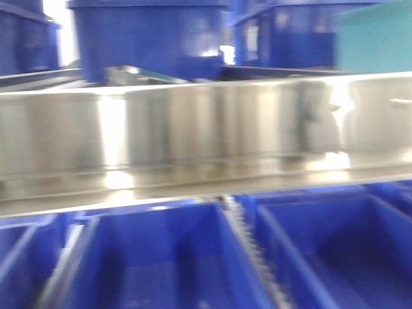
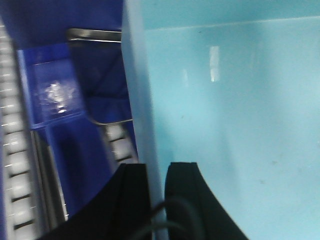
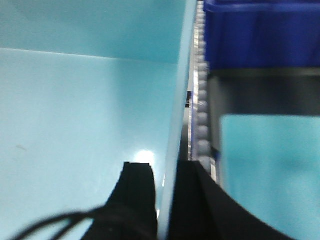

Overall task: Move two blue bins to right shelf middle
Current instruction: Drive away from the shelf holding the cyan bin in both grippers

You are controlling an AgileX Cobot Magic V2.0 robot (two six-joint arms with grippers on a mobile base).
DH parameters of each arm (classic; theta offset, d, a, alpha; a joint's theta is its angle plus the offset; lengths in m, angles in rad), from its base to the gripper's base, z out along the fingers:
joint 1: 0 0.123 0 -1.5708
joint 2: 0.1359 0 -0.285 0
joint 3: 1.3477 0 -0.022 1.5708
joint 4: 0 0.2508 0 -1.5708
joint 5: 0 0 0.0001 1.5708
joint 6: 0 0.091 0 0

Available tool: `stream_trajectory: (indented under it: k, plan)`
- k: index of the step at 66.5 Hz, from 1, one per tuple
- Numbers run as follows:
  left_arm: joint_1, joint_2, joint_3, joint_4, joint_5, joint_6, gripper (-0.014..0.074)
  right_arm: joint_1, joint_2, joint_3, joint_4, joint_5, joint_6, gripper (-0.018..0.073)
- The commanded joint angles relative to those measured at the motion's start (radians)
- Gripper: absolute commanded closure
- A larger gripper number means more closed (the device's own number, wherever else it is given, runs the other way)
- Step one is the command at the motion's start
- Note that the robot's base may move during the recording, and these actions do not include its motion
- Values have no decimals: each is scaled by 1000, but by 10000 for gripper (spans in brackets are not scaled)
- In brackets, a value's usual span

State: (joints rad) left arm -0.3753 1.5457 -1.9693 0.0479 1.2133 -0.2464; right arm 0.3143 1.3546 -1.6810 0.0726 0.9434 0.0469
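Wrist-mounted views: left hand [image 2: 156,168] and right hand [image 3: 165,167] clamp pale bin [image 2: 230,125] walls — dark-blue bins [image 3: 260,35], rollers [image 2: 14,150] alongside.

Looking at a broad silver metal shelf beam [image 1: 206,141], smooth and polished, catching bright vertical streaks of glare. Finding deep blue plastic bins [image 1: 161,257] beneath it, smooth-walled and semi-glossy, picking up soft pale highlights. Seeing a pale turquoise plastic bin [image 2: 225,125] in both wrist views, its walls smooth and satiny, reflecting small white patches of light. Noting the black left claw [image 2: 157,170] and the black right claw [image 3: 165,170], both matt and giving back no shine. Spotting a track of whitish rollers [image 2: 15,147], faintly shiny, too blurred for telling the material.
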Motion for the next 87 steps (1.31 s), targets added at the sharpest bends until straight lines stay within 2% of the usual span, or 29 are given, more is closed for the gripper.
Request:
stream_trajectory:
  k: [1, 87]
  plan:
    - [3, -15, -10, -15, -34, 9, 708, -4, -11, -13, -14, -48, -18, 712]
    - [3, -15, -10, -15, -34, 9, 708, -4, -11, -13, -14, -54, -18, 712]
